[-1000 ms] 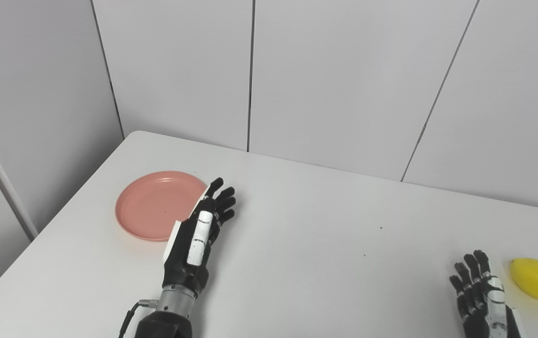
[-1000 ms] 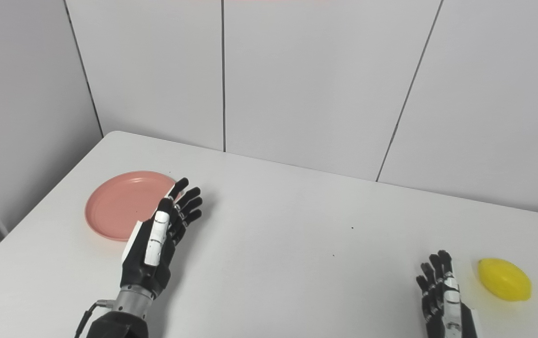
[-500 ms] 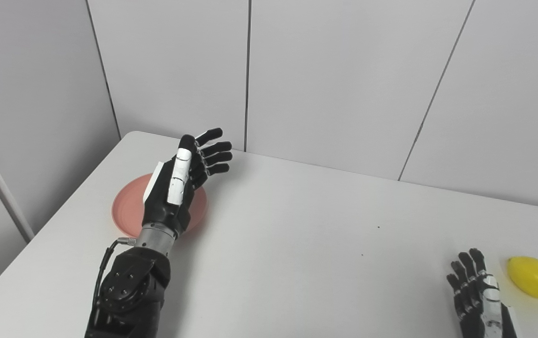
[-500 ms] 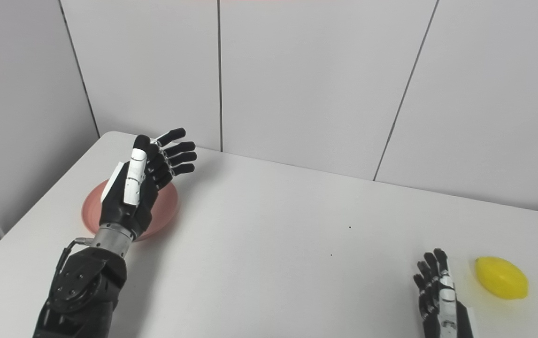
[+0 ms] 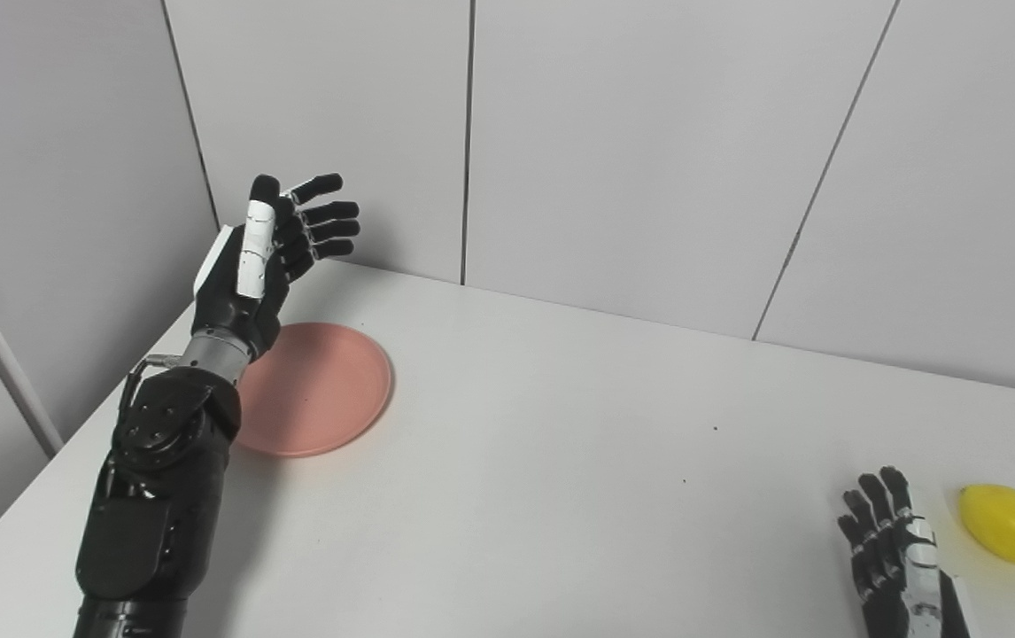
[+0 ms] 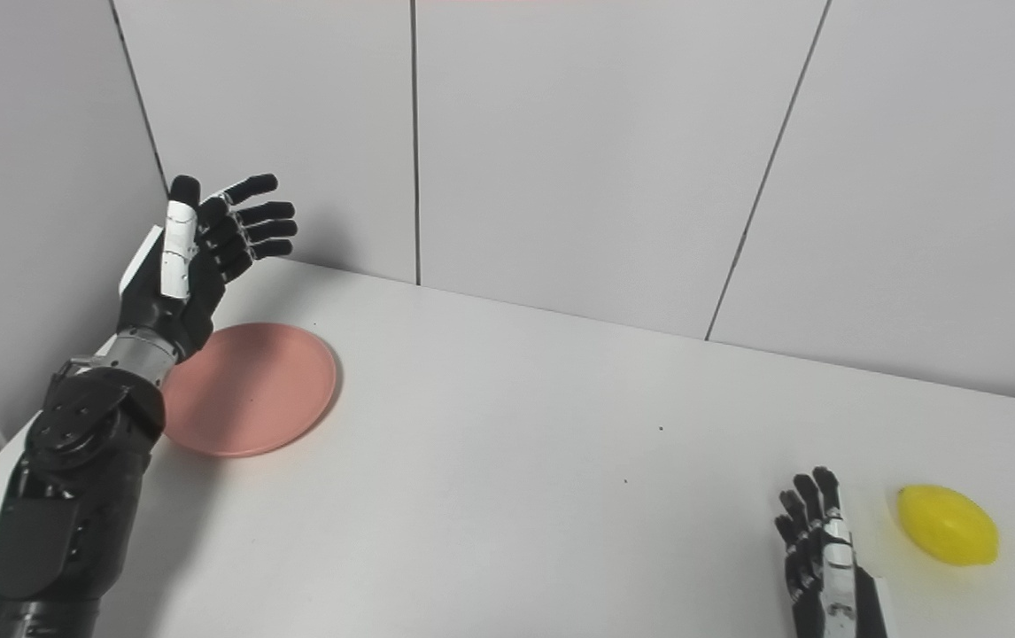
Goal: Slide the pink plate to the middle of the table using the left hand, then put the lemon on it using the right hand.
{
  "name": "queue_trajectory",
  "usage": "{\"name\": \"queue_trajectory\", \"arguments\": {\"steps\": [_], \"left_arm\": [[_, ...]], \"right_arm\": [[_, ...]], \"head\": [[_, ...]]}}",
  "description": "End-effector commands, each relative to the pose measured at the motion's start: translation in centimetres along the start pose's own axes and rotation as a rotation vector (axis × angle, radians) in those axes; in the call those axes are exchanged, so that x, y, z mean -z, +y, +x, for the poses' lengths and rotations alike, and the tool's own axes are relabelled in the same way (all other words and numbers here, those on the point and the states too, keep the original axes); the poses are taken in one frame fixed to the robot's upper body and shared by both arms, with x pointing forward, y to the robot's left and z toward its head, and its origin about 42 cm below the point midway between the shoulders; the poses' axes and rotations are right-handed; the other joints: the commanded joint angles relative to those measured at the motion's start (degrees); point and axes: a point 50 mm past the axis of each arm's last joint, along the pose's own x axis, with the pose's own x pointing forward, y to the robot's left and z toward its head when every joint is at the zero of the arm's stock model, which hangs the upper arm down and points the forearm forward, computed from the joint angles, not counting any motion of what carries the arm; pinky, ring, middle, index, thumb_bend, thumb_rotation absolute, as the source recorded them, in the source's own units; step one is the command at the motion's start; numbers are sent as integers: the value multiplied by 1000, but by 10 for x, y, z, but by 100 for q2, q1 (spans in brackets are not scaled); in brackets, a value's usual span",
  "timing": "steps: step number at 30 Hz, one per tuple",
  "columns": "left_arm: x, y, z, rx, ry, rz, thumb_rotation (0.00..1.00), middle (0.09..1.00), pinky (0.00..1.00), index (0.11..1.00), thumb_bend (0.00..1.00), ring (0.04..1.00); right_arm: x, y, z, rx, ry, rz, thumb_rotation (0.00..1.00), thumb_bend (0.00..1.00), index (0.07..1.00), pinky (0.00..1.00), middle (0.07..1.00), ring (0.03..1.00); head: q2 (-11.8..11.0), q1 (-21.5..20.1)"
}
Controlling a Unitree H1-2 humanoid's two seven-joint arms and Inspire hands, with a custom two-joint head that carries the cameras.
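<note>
The first step is in hand: the left hand [image 5: 251, 266] is raised, spread and empty, beyond the pink plate [image 5: 317, 390], which lies far left on the worktop [image 5: 561, 478]. Lowering onto its outer rim is needed next.

White table [image 5: 543, 461]: pink plate [image 5: 317, 390] far-left, lemon [image 5: 1011, 525] near-right.

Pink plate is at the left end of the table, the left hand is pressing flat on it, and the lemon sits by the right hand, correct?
Not quite. The left hand is raised open above the pink plate, not pressing on it, as the left eye view shows. The rest stands.
</note>
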Motion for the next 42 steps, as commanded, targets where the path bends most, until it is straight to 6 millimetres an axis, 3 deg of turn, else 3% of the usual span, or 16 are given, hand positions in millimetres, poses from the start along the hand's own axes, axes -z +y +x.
{"name": "queue_trajectory", "arguments": {"steps": [1, 8, 17, 22, 31, 42], "left_arm": [[-27, 9, 17, -8, -86, 34, 1000, 679, 698, 729, 924, 704], [-24, 32, 26, -71, -68, 41, 1000, 690, 691, 733, 908, 700], [-24, 61, 35, -157, -53, 72, 1000, 710, 744, 771, 900, 732], [-14, 79, 40, -198, -3, 35, 1000, 724, 781, 779, 892, 748], [15, 96, 39, -252, 68, 32, 1000, 723, 767, 763, 867, 741], [69, 115, 32, -297, 156, 1, 983, 693, 774, 767, 888, 730]], "right_arm": [[30, 8, -23, 19, 77, 62, 980, 551, 996, 1000, 977, 980], [30, 6, -25, 26, 78, 56, 962, 552, 989, 1000, 972, 972], [30, 2, -27, 27, 85, 50, 961, 546, 989, 1000, 974, 972], [30, 3, -28, 29, 82, 46, 964, 548, 989, 1000, 971, 968], [29, 3, -28, 31, 89, 48, 947, 552, 987, 1000, 975, 971], [28, 2, -29, 22, 92, 55, 949, 535, 989, 1000, 973, 973]], "head": [[12, 8], [32, 7], [52, 28], [80, 19], [113, -9], [148, -26]]}}
